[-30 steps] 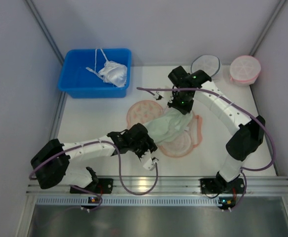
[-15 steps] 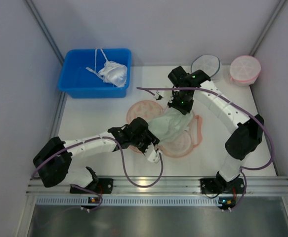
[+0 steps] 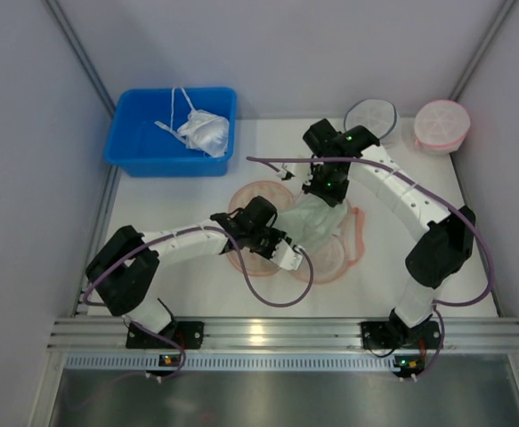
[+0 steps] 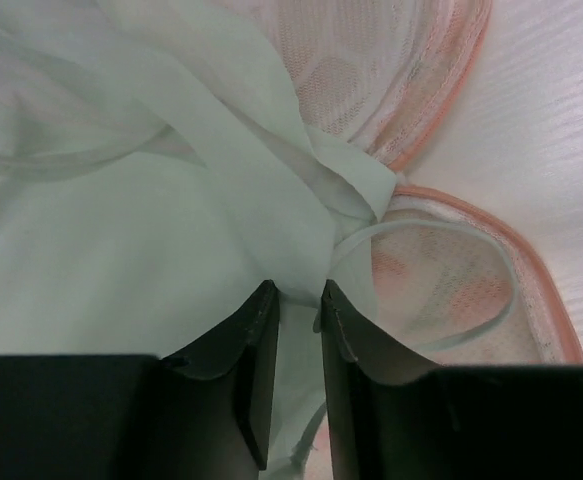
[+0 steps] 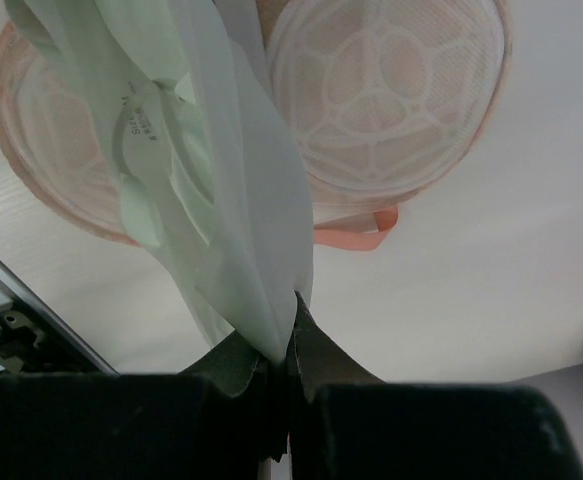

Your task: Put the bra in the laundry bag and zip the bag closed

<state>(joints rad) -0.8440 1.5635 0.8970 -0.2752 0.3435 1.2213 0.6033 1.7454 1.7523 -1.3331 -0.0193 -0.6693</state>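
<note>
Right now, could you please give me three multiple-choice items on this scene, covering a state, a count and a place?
1. The right gripper is: A open; B shut on the cream bra; C shut on a zipper pull.
2. How many round mesh pouches stand at the far right? A one; B two; C four.
3. The white string-strap bra lies: A in the blue bin; B on the floor; C inside a pouch.
Answers: 1 B, its jaws pinch the pale fabric; 2 B, one white, one pink; 3 A, it rests in the bin's right half.
</note>
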